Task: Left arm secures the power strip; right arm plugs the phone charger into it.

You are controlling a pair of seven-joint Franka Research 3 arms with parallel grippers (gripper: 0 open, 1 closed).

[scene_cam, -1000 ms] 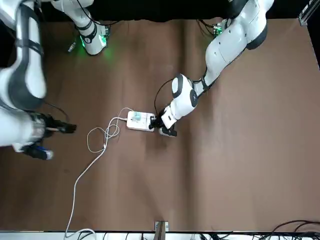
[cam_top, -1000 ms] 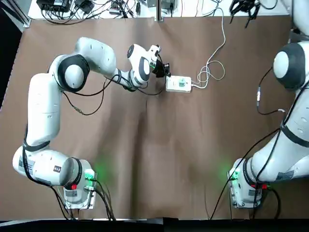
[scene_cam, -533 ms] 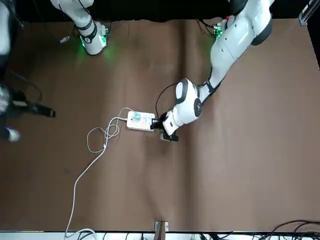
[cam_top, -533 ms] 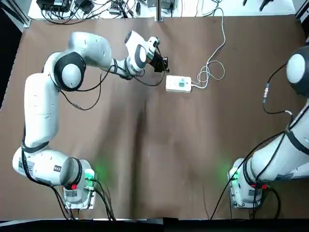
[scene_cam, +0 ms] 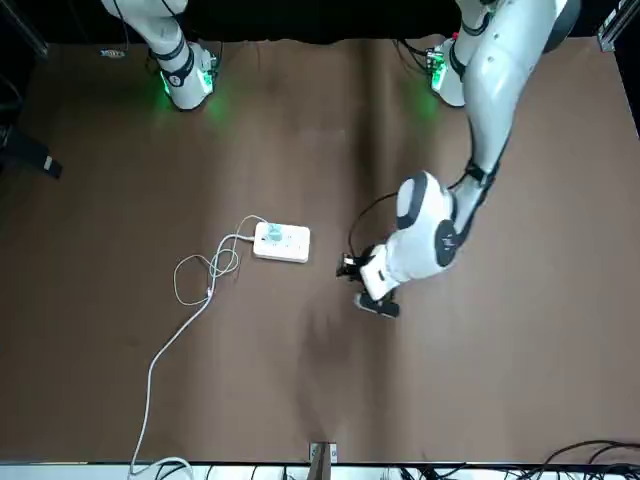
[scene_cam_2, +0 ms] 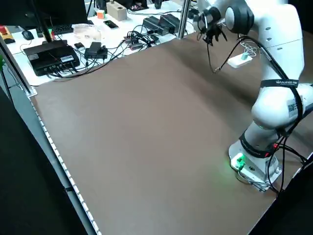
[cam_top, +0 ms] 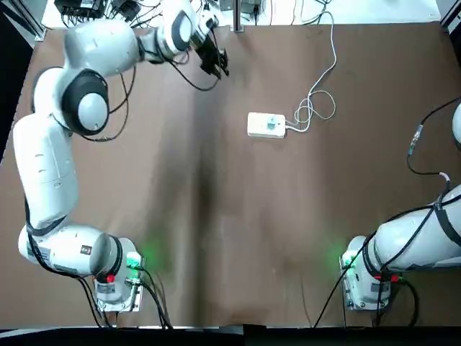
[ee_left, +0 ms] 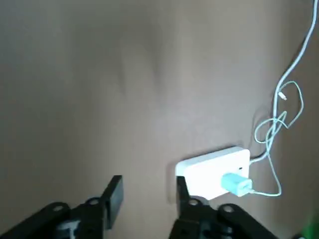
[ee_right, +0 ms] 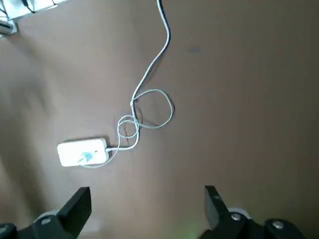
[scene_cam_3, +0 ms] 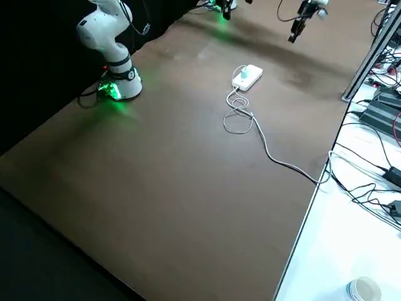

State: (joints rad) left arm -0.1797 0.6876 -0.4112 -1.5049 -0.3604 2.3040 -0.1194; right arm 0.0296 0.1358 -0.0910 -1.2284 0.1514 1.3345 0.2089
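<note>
The white power strip [cam_top: 261,125] lies flat on the brown table with its cord [cam_top: 325,68] running to the far edge. The teal phone charger [cam_top: 273,125] sits on the strip's top face, seemingly plugged in; its thin cable loops [cam_top: 314,108] beside the strip. My left gripper [cam_top: 215,63] hangs open and empty, raised, to the far left of the strip and apart from it. In the left wrist view the strip [ee_left: 212,168] and charger [ee_left: 236,184] lie beyond the fingertips [ee_left: 115,193]. My right gripper [ee_right: 145,201] is wide open high above the table, with the strip [ee_right: 82,152] far below.
Cables, black boxes and gear line the white bench [cam_top: 137,11] past the table's far edge. A metal post [cam_top: 235,16] stands at the far edge's middle. The arm bases [cam_top: 115,285] glow green at the near corners.
My left gripper has pulled away from the strip, rising and moving toward the far-left side. The right arm has withdrawn farther to its side. Strip and charger have stayed put.
</note>
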